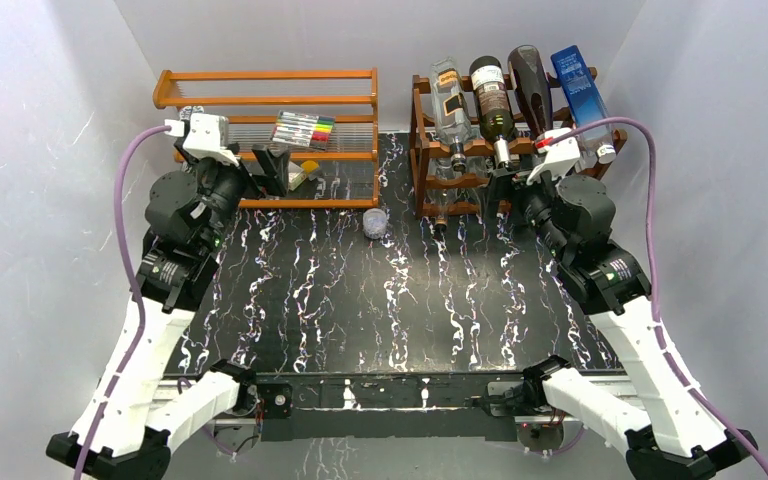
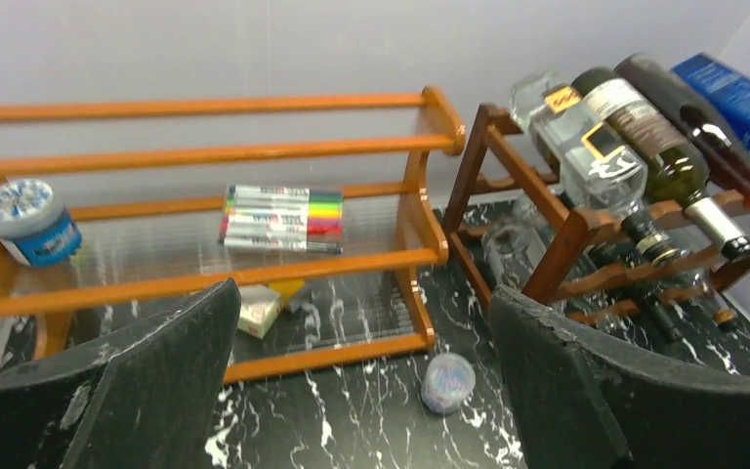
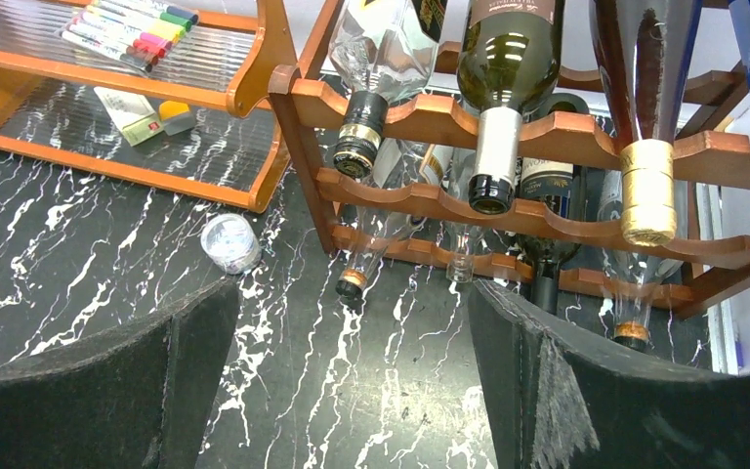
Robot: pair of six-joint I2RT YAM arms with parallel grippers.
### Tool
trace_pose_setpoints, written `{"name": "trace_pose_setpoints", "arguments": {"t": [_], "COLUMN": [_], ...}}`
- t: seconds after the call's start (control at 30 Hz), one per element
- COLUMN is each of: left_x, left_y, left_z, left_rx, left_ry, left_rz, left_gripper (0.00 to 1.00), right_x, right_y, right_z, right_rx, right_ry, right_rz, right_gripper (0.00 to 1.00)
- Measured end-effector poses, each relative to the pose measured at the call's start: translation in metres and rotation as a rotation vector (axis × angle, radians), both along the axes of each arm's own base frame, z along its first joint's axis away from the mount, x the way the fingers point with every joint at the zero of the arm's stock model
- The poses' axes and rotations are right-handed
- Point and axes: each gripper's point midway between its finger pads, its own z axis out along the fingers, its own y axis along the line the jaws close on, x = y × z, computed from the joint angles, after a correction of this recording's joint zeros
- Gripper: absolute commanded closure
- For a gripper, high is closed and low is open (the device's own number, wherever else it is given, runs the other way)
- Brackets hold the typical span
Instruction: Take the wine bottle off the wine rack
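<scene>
Four items are cradled along the top row of the wine rack [image 3: 420, 117], which stands at the far right of the table [image 1: 360, 300]: a clear bottle [image 3: 381, 49], a green wine bottle [image 3: 508, 59], a dark bottle with gold foil [image 3: 645, 88] and a blue bottle [image 1: 578, 85]. Each is laid on its side with the neck sloping toward the arms, so the scalloped rails keep it from rolling. More bottles are seen in the lower tiers. The right pincer [image 3: 352, 322] is held just in front of the rack with its pads spread wide and nothing between them, and the green bottle's neck is judged the nearest thing to grasp. The left pincer [image 2: 363, 303] is likewise spread apart and empty, and is held before the orange shelf [image 2: 254, 264], well away from the bottles. A marker set [image 2: 281, 217] and a blue-lidded tub [image 2: 31, 220] are kept on that shelf, and a small round jar [image 3: 229, 242] lies on the table between shelf and rack. The neighbouring bottles lie close on either side, so any pull may be crowded by them.
</scene>
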Motion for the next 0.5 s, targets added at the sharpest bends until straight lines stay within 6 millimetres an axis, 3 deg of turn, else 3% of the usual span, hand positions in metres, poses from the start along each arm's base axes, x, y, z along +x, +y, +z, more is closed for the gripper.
{"name": "trace_pose_setpoints", "arguments": {"t": [0.27,0.5], "left_x": [0.019,0.022], "left_y": [0.005,0.002], "left_z": [-0.053,-0.08], "left_rx": [-0.043,-0.082], "left_ry": [0.166,0.255], "left_rz": [-0.01,-0.049], "left_gripper": [0.02,0.02], "right_x": [0.001,0.002], "right_y": [0.003,0.008], "right_z": [-0.005,-0.013], "right_rx": [-0.005,-0.011], "right_ry": [0.017,0.05], "right_rz": [-0.032,-0.036], "right_gripper": [0.02,0.02]}}
